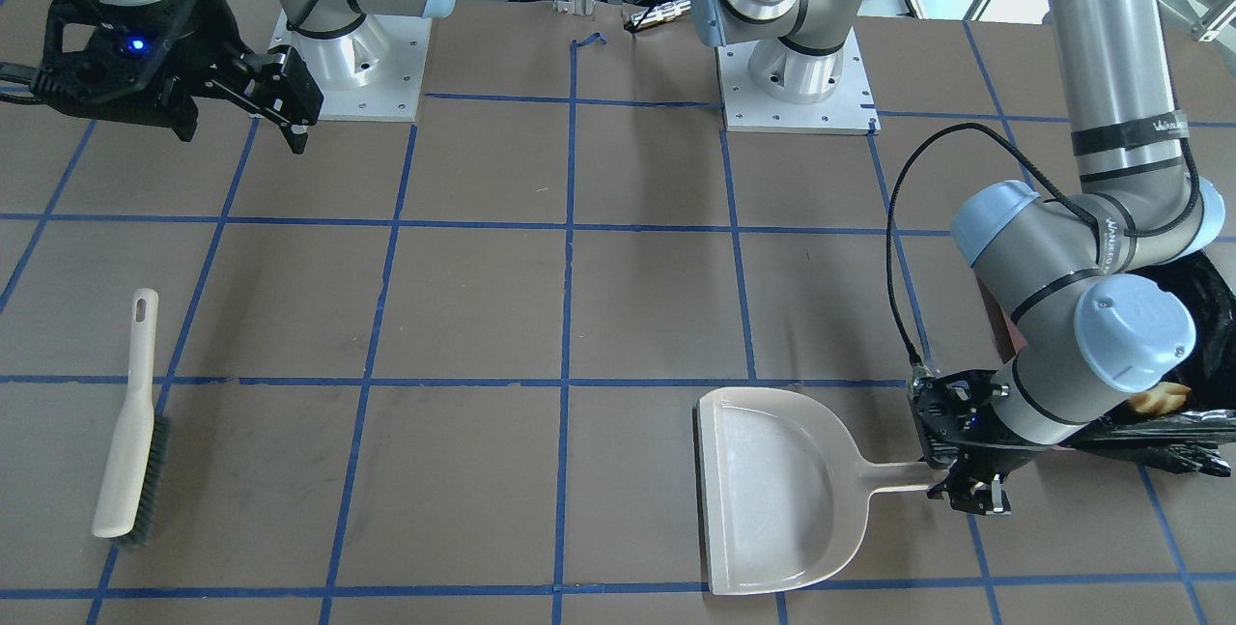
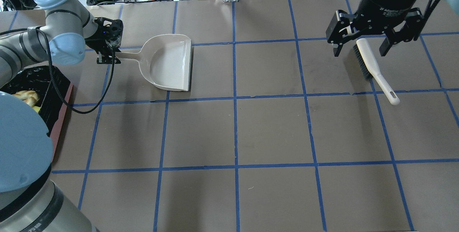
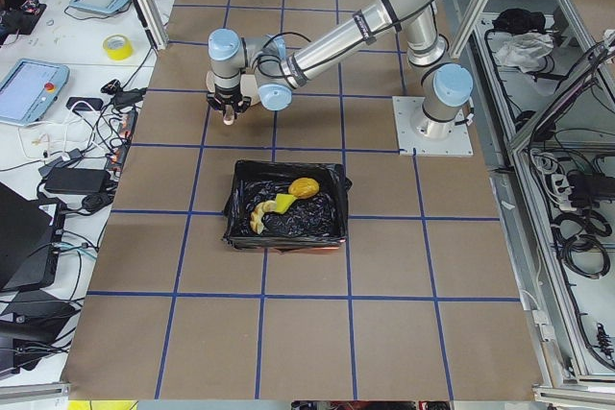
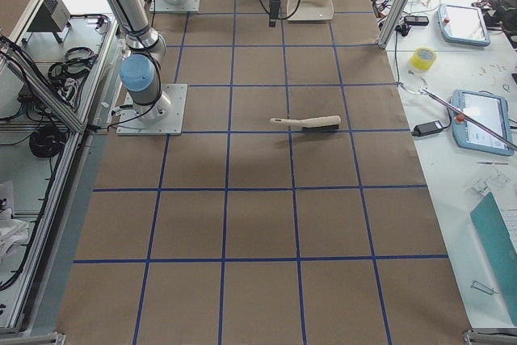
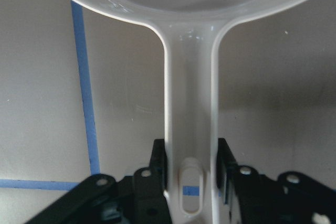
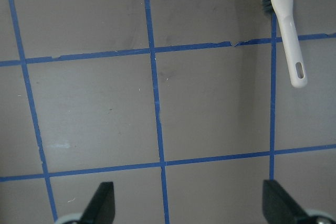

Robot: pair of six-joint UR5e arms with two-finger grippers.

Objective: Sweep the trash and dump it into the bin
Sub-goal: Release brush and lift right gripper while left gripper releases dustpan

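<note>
Brown paper covers the whole table, with blue tape marking it off in a grid. Next biggest is the bin, a box lined with a crinkly black bag. It sits at the robot's left end of the table, right beside the left arm's elbow.

Then there's the beige dustpan, lying flat on the table a little way from the bin, with its open mouth facing toward the middle. The left gripper is opening around the dustpan's handle. In the wrist cam you can see both fingers at the sides of the handle near its hanging hole.

The beige brush is way over on the robot's right side, flat on the table with the dark bristles along one edge, and nothing is touching it. The right gripper hangs up in the air above that area with its fingers spread wide and nothing between them.

All the trash is in the bin, lying on the black bag. The golden-brown potato-like lump is toward one end, the yellow sponge is just beside it, and the tan croissant-like piece is next to that.
</note>
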